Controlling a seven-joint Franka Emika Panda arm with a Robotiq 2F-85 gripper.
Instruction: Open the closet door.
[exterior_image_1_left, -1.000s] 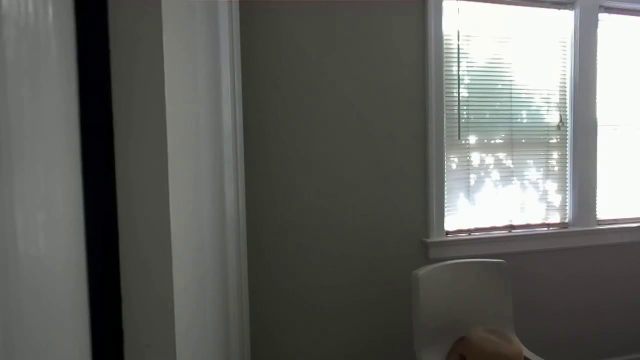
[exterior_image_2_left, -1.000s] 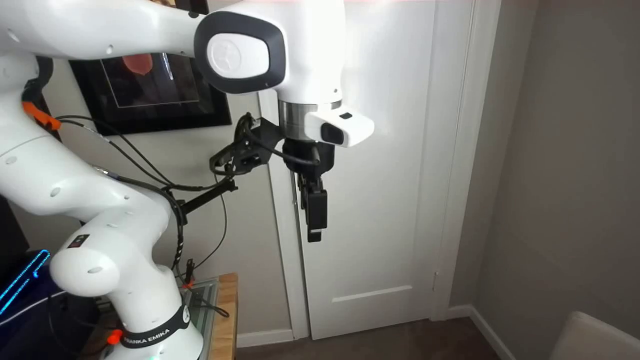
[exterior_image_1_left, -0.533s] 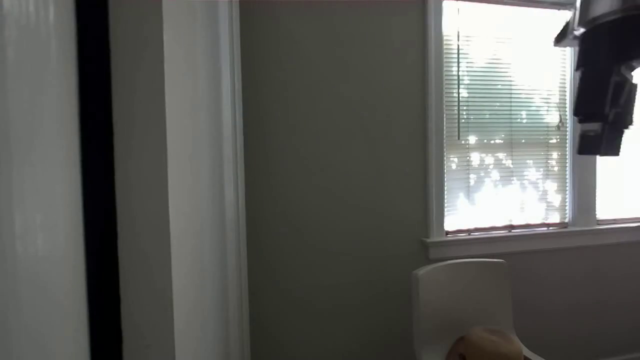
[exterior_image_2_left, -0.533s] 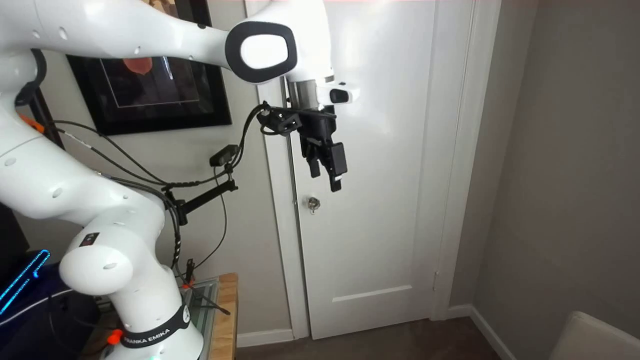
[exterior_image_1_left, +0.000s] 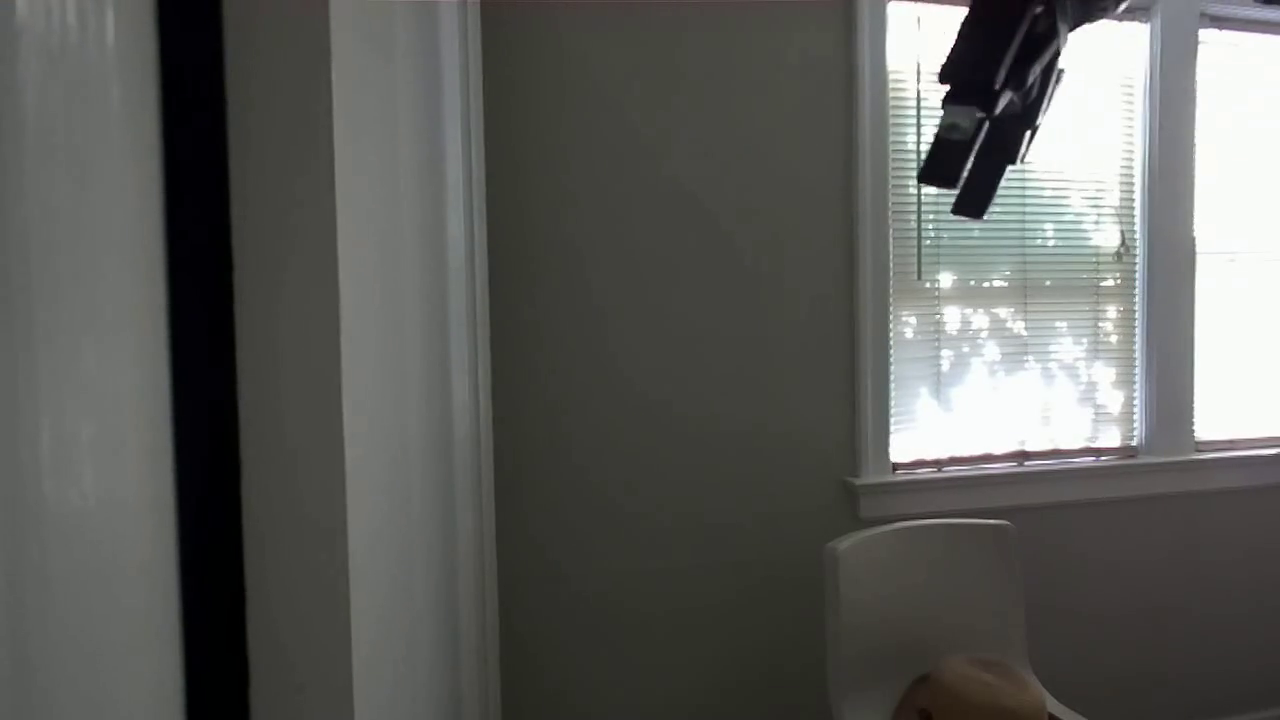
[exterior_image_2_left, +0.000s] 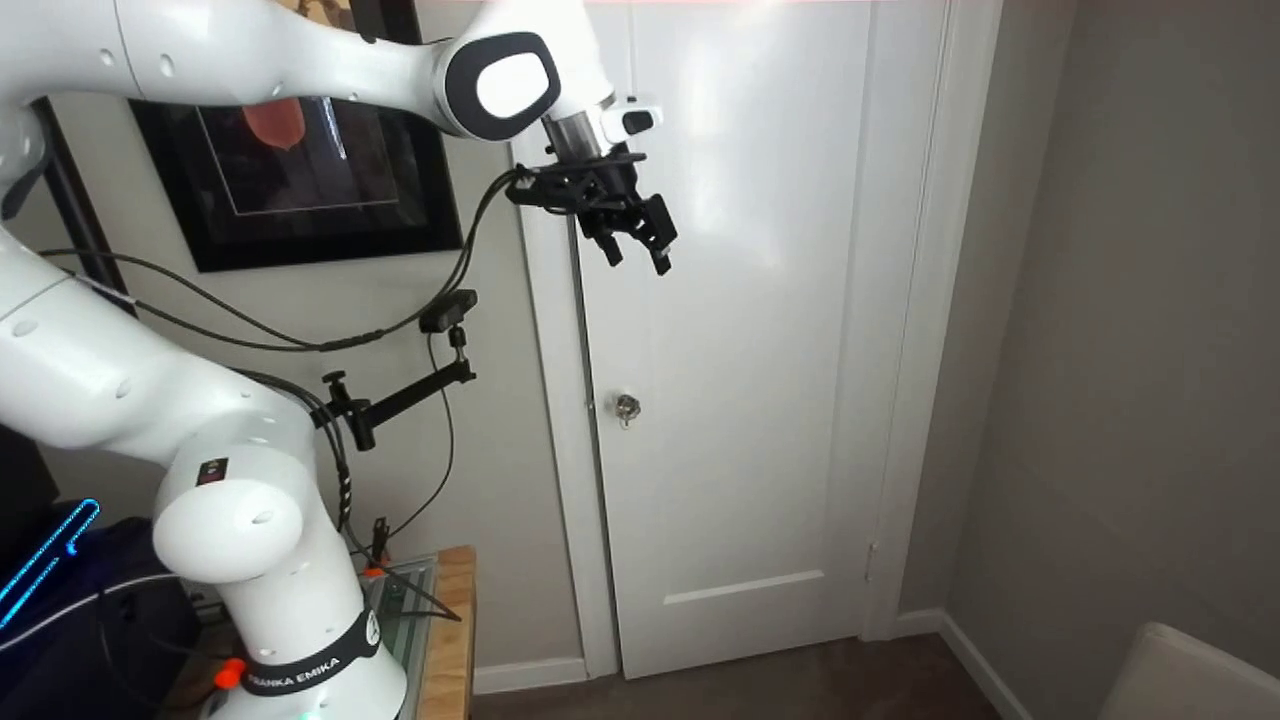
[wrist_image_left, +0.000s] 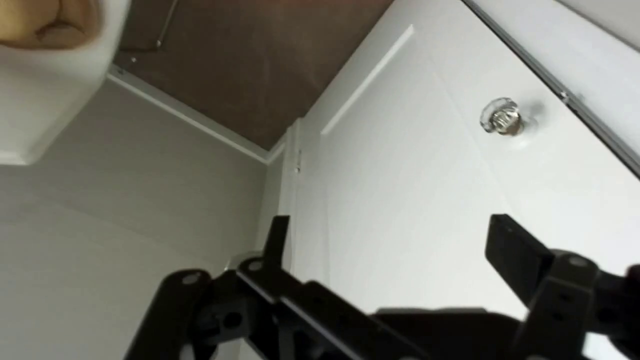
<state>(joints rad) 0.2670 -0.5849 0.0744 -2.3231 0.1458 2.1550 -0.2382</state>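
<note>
Wrist view: your gripper (wrist_image_left: 390, 232) is spread wide, holding nothing; in an exterior view you've lifted it, uncovering the clear knob (exterior_image_2_left: 627, 408) at the left edge of the far closet door (exterior_image_2_left: 750, 350), apparently closed or barely ajar, so the pull likely awaits

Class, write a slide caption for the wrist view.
Beyond the open gripper: the closet door, its clear knob untouched.

Glossy white rounded arm (exterior_image_2_left: 150, 380), dark ring (exterior_image_2_left: 461, 88), silver collar (exterior_image_2_left: 577, 137), black gripper (exterior_image_2_left: 638, 264), black cables (exterior_image_2_left: 350, 341), black band (exterior_image_2_left: 318, 664) lettered FRANKA EMIKA
</note>
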